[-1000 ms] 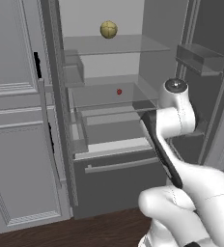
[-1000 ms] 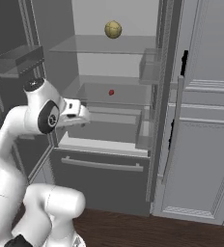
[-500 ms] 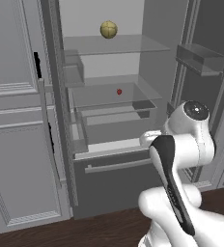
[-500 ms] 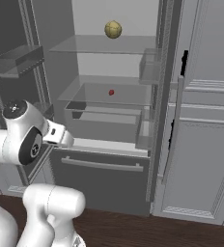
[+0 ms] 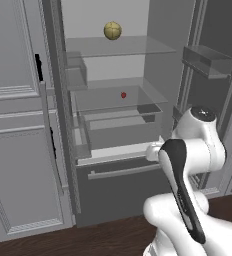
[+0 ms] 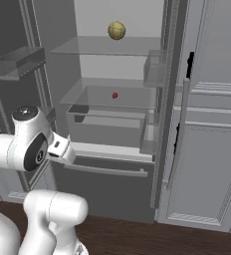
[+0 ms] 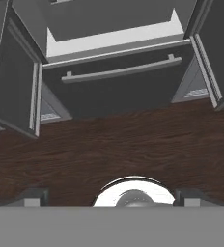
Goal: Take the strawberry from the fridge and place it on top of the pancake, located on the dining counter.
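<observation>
Sitting on a glass shelf inside the open fridge (image 5: 153, 95), the strawberry (image 5: 123, 95) is a tiny red blob with no markings. It lies one shelf below a yellow-green fruit (image 5: 112, 30) and just above a clear drawer (image 5: 120, 125). No brand, label or writing can be read on the fridge. The gripper (image 7: 111, 198) points down at the dark wood floor (image 7: 109, 144) in front of the fridge's bottom drawer (image 7: 119, 82), with its fingertips (image 7: 33, 198) set wide apart and nothing between them, well below the strawberry's shelf.
</observation>
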